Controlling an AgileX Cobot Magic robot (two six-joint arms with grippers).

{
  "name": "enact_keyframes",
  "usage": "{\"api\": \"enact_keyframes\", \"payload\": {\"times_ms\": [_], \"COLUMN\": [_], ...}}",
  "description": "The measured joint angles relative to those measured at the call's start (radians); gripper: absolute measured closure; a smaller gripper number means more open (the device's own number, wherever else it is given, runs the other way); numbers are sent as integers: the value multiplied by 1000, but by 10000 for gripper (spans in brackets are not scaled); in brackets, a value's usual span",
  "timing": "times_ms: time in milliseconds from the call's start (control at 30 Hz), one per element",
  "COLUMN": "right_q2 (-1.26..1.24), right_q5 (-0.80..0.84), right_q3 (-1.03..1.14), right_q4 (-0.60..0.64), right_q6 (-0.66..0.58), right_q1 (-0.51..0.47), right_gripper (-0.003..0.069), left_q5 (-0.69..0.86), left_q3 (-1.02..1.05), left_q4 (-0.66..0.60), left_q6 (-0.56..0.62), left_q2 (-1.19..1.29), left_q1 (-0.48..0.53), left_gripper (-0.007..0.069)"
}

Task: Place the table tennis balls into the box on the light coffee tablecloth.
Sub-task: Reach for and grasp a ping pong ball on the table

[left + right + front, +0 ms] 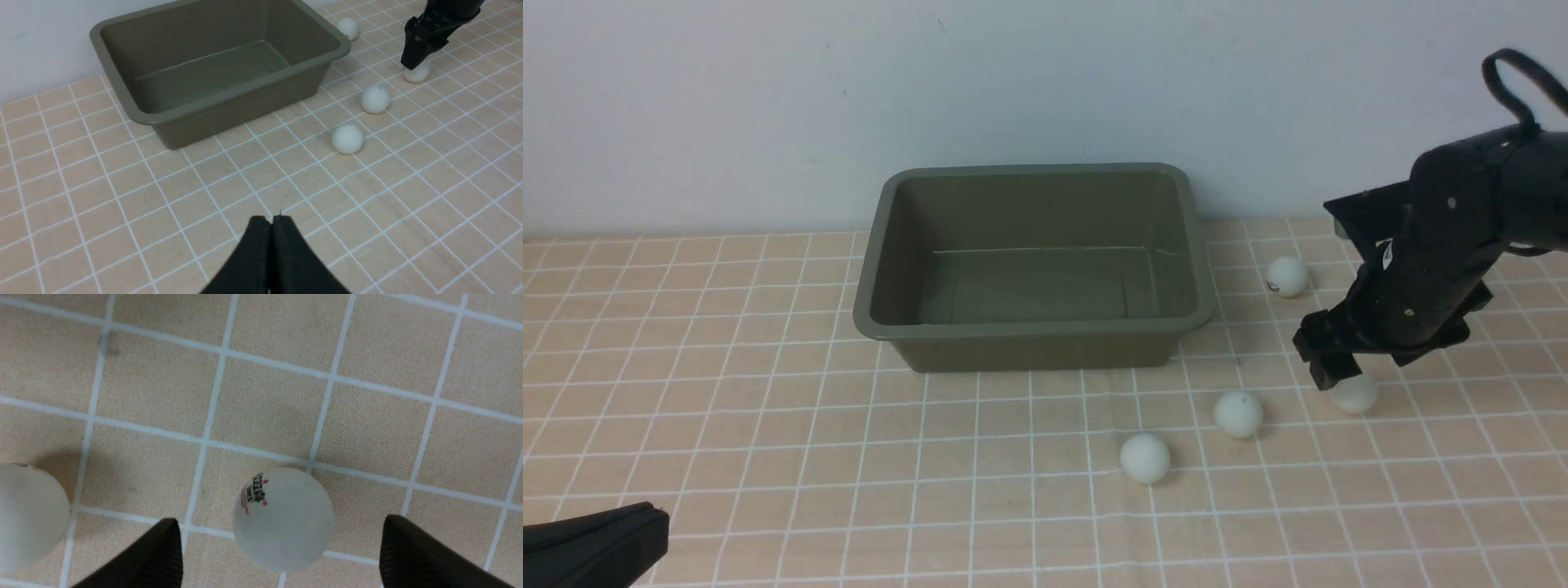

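Our right tool [281, 519] hangs with its jaws wide apart astride one table tennis ball [1354, 394] near the tabletop's right edge. Our left tool [271, 219] is pressed together. Three more balls [1287, 276] [1238, 412] [1144, 457] lie on the light coffee tablecloth [768, 425], right of the box [1029, 331] at the far edge.

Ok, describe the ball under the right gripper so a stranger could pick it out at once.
Start at the olive-green box against the wall and look to its right, where four white balls lie on the checked cloth. Take the ball farthest right, nearer the front than the box. It alone sits directly under the open black right gripper; the others lie uncovered.
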Motion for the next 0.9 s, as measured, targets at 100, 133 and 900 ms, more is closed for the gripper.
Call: {"api": "enact_keyframes", "payload": {"times_ms": [100,133,900], "right_q2": [9,12,81], "right_q5": [-6,-8,-43], "right_q3": [-1,-1,-7], "right_q4": [-4,-5,10], "right_q6": [0,0,-7], "right_q1": [-7,-10,-17], "right_gripper": [69,69,288], "left_q5": [0,0,-1], "left_q3": [0,0,0], "left_q4": [0,0,0], "left_q6": [4,4,5], "left_q2": [0,0,0], "left_q1": [0,0,0], "left_gripper": [693,693,693]}}
